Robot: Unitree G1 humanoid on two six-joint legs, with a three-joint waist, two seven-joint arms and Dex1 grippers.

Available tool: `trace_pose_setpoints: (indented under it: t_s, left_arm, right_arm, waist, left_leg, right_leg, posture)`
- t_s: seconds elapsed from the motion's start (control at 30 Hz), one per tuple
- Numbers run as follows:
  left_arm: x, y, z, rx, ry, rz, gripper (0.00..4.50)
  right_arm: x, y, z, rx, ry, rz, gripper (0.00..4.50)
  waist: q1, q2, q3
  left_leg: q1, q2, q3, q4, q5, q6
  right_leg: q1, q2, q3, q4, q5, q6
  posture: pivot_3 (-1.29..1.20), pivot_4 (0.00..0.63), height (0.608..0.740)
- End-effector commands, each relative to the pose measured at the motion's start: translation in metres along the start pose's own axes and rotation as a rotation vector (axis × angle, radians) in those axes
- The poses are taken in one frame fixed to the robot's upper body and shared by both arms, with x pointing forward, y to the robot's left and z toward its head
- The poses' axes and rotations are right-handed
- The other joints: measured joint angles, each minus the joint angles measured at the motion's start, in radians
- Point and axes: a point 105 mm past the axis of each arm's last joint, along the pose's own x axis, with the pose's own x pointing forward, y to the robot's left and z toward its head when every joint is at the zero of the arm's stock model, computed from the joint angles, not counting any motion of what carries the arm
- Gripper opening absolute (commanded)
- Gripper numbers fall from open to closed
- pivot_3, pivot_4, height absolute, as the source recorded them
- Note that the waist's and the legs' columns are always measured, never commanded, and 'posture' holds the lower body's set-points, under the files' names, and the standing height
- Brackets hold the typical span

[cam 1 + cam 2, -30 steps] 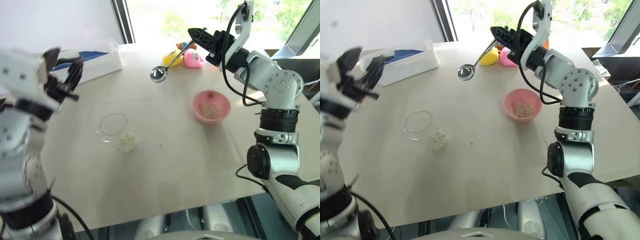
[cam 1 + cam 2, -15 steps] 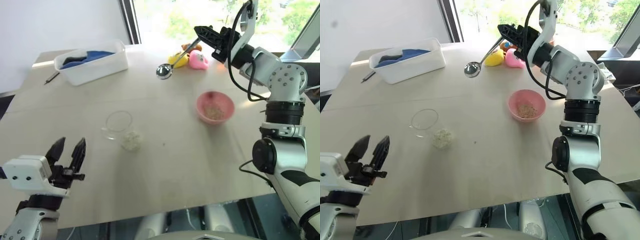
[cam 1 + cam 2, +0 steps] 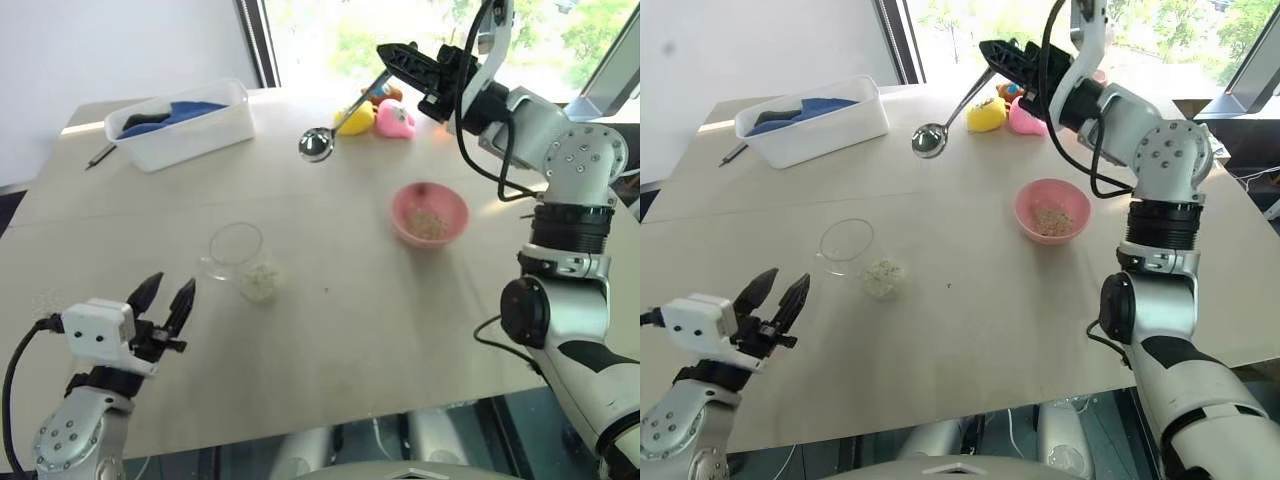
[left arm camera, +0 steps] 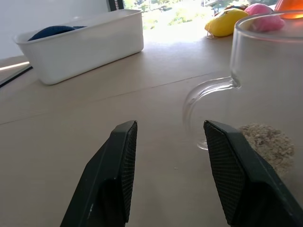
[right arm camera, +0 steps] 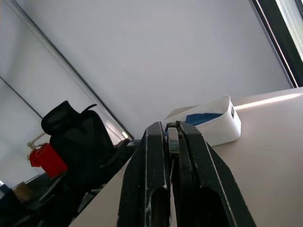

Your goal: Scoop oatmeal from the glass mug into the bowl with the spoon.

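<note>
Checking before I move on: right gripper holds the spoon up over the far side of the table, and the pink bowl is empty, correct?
Not quite. The right gripper does hold the spoon up over the far side, but the pink bowl already has oatmeal in it, as the left eye view shows.

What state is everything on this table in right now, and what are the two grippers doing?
glass mug: upright, oatmeal at its bottom
bowl: upright, some oatmeal inside
spoon: held in the air, bowl end empty
white tub: open, blue item inside
left gripper: open, empty
right gripper: shut on the spoon handle
</note>
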Motion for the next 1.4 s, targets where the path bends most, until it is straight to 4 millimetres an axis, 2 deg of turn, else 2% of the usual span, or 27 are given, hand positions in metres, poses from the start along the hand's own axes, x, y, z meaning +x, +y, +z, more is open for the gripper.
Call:
trace_pose_setpoints:
  t_s: [0.03, 0.4, 0.63, 0.73, 0.8, 0.83, 1.1, 1.23, 1.4]
  left_arm:
    - [0.006, 0.001, 0.005, 0.030, -0.029, -0.008, 2.31]
    - [0.041, -0.003, -0.004, 0.055, -0.016, -0.087, 2.31]
    - [0.046, -0.005, -0.001, 0.046, -0.038, -0.093, 2.31]
    - [0.046, -0.006, -0.001, 0.048, -0.037, -0.087, 1.42]
    - [0.046, -0.007, -0.001, 0.046, -0.035, -0.083, 0.64]
    - [0.046, -0.007, -0.001, 0.046, -0.034, -0.082, 0.06]
    - [0.050, -0.007, -0.002, 0.048, -0.024, -0.070, 0.02]
    - [0.056, -0.009, 0.004, 0.046, -0.037, -0.065, 0.02]
    - [0.090, -0.013, 0.039, 0.011, -0.112, -0.033, 0.02]
  right_arm:
    - [-0.008, 0.011, 0.012, -0.041, -0.032, 0.024, 0.00]
    - [-0.015, 0.008, 0.014, -0.043, -0.035, -0.021, 0.00]
    - [-0.019, 0.006, 0.015, -0.046, -0.043, -0.043, 0.00]
    - [-0.020, 0.004, 0.015, -0.046, -0.047, -0.052, 0.00]
    - [-0.020, 0.004, 0.014, -0.046, -0.048, -0.054, 0.00]
    - [-0.020, 0.004, 0.014, -0.046, -0.048, -0.054, 0.00]
    - [-0.020, 0.003, 0.013, -0.046, -0.050, -0.057, 0.00]
    - [-0.019, 0.005, 0.013, -0.047, -0.051, -0.050, 0.00]
    - [-0.015, 0.015, 0.011, -0.050, -0.038, 0.004, 0.00]
  waist:
    - [0.000, 0.000, 0.000]
    - [-0.003, 0.000, 0.000]
    - [-0.004, 0.000, 0.000]
    - [-0.003, 0.000, 0.000]
    - [-0.003, 0.000, 0.000]
    - [-0.003, 0.000, 0.000]
    - [-0.003, 0.000, 0.000]
    - [-0.003, 0.000, 0.000]
    - [0.001, 0.000, 0.000]
  left_leg:
    - [0.000, 0.000, 0.000, 0.000, 0.000, 0.000]
    - [0.000, 0.000, 0.000, 0.000, 0.000, 0.000]
    - [-0.001, 0.000, 0.000, 0.000, 0.000, 0.000]
    - [-0.001, 0.000, 0.000, 0.000, 0.000, 0.000]
    - [-0.001, 0.000, 0.000, 0.000, 0.000, 0.000]
    - [-0.001, 0.000, 0.000, 0.000, 0.000, 0.000]
    - [0.000, 0.000, 0.000, -0.001, 0.000, 0.000]
    - [0.000, 0.000, 0.000, -0.001, 0.000, 0.000]
    - [-0.001, 0.000, -0.001, 0.000, 0.000, 0.000]
  right_leg:
    - [0.000, 0.000, 0.000, 0.000, 0.000, 0.000]
    - [-0.001, 0.000, 0.000, 0.000, 0.000, 0.000]
    - [-0.001, 0.000, 0.000, 0.000, 0.000, 0.000]
    - [-0.001, 0.000, 0.000, 0.000, 0.000, 0.000]
    - [-0.001, 0.000, 0.000, 0.000, 0.000, 0.000]
    - [-0.001, 0.000, 0.000, 0.000, 0.000, 0.000]
    - [-0.001, -0.001, 0.001, 0.001, 0.000, 0.000]
    - [-0.001, -0.001, 0.000, 0.001, 0.000, 0.000]
    - [-0.001, 0.000, -0.001, 0.001, 0.000, 0.000]
  posture:
    - [0.00, 0.150, 0.740]
    - [0.00, 0.150, 0.740]
    - [0.00, 0.150, 0.740]
    - [0.00, 0.150, 0.740]
    - [0.00, 0.150, 0.740]
    - [0.00, 0.150, 0.740]
    - [0.00, 0.150, 0.740]
    - [0.00, 0.150, 0.740]
    - [0.00, 0.150, 0.740]
